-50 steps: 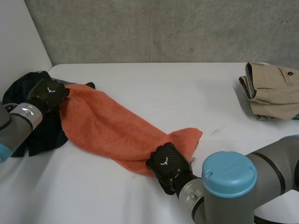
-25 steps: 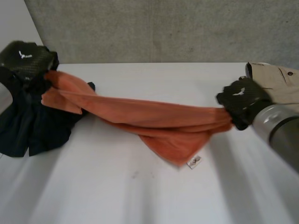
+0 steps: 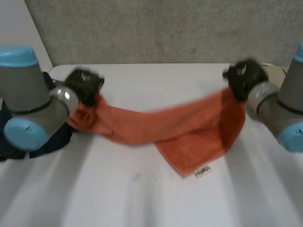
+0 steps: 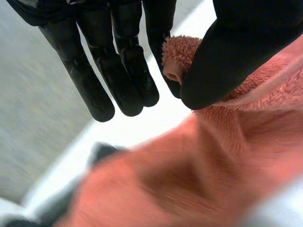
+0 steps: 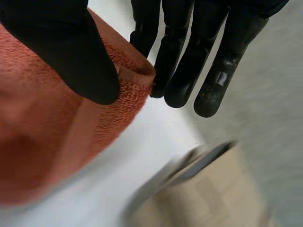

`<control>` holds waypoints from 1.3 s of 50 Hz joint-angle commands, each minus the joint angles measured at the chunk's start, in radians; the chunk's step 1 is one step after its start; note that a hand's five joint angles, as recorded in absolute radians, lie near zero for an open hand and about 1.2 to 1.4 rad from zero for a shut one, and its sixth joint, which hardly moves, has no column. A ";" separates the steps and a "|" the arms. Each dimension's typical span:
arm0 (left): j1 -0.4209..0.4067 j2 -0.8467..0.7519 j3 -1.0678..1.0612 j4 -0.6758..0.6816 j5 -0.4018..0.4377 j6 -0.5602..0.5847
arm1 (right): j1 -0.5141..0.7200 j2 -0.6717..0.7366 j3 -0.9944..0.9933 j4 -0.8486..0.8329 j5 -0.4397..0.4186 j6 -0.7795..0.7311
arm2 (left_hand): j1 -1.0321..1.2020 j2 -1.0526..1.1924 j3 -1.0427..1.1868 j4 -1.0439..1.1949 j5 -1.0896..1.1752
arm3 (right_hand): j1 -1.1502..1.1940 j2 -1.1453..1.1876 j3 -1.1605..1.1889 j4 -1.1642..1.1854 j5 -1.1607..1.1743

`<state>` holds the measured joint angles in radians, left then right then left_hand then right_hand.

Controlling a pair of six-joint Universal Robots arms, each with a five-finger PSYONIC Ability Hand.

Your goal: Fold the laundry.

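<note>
An orange towel (image 3: 184,130) hangs stretched between my two hands above the white table (image 3: 142,198), sagging in the middle with a white label at its lowest corner. My left hand (image 3: 84,85) pinches one corner of the towel (image 4: 180,56) between thumb (image 4: 222,61) and a straight finger. My right hand (image 3: 244,78) pinches the opposite corner of the towel (image 5: 128,80) between thumb (image 5: 71,52) and fingers (image 5: 170,61). The towel's lower part rests on the table.
A dark garment (image 3: 28,146) lies at the table's left edge, under my left arm. Folded beige trousers (image 5: 213,189) sit at the back right, below my right hand. A grey wall (image 3: 161,28) stands behind the table.
Both hands have lifted the towel off the table and pulled it out between them. The right hand took a corner and swung up to the right; both arms now stand higher and closer to the camera.
</note>
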<state>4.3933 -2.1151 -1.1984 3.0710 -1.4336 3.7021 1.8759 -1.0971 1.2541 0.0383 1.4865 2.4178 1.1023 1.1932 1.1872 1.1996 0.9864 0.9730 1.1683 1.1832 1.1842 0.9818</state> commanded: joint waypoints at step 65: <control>-0.123 0.352 -0.549 0.281 -0.182 -0.212 | -0.176 -0.050 0.409 -0.414 -0.002 0.208 | -0.428 -0.519 -0.513 -0.525 -0.487 | 0.423 0.228 0.213 0.212 0.240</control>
<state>4.2674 -1.8802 -1.6616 3.3553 -1.5017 3.5957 1.7463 -1.1565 1.6822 -0.3114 1.4810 2.6296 0.6089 0.6030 0.6016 0.5995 0.4187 0.9730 1.1683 1.1832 1.1890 0.9887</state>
